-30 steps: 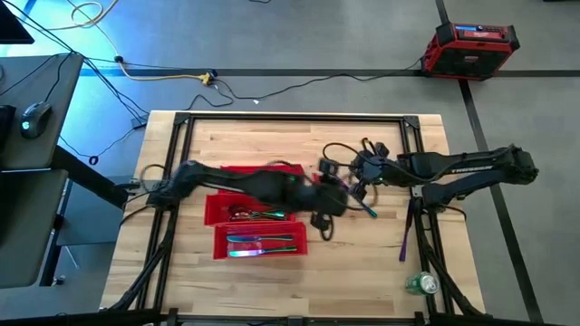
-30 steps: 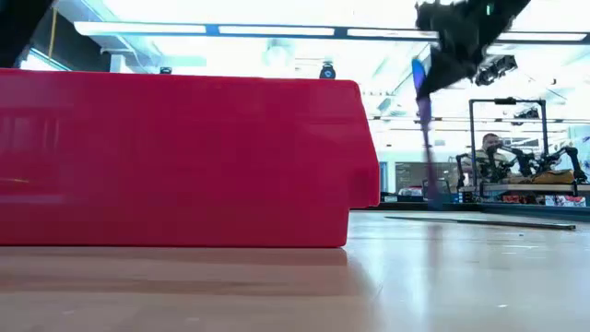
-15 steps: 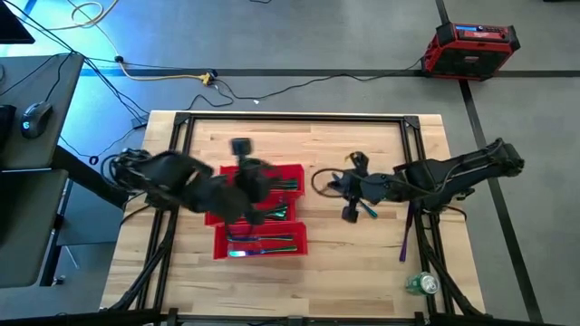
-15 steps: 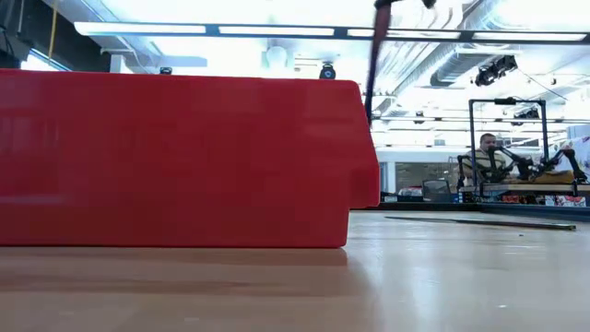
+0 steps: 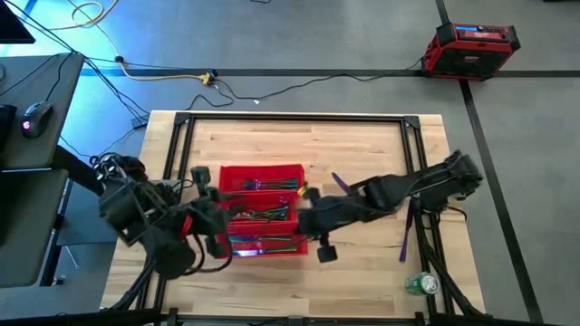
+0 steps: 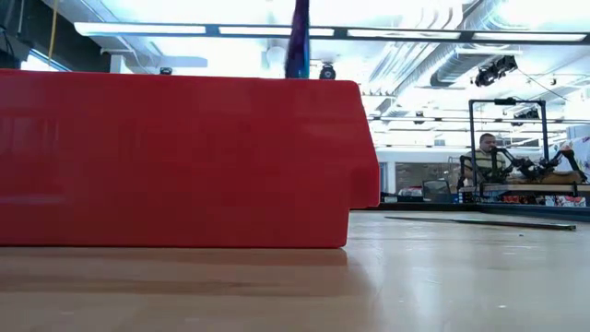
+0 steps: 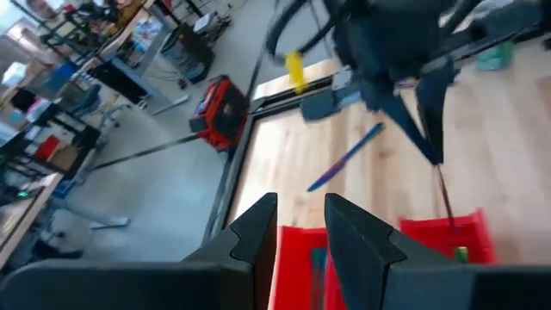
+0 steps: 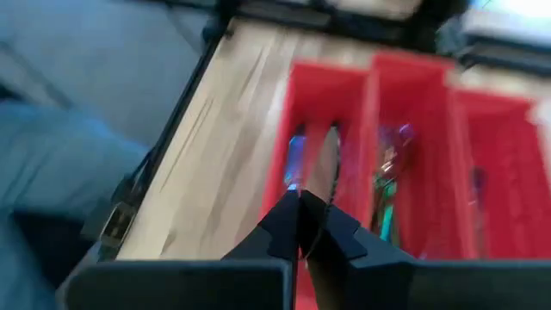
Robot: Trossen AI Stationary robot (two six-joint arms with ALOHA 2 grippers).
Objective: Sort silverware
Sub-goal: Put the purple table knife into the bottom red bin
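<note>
The right gripper [image 8: 300, 226], its fingers pinched on a thin silverware piece [image 6: 298, 39], hangs over the red tray [image 5: 261, 172] at frame centre; it may drop into the wrong compartment. The left gripper [image 7: 301, 226], fingers slightly apart and empty, is moving back toward the lower left.

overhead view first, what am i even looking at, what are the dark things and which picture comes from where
The dark things are two robot arms, each ending in a two-finger gripper. One camera looks straight down on the wooden table, one sits at table-top height, and one rides on each wrist.

On the table stands a red three-compartment plastic tray that already holds iridescent cutlery. The right gripper hangs over the tray, shut on a thin purple-blue metal cutlery piece that points downward. The left gripper is at the table's left side, open and empty. A loose blue-purple cutlery piece lies on the wood beside the tray.
</note>
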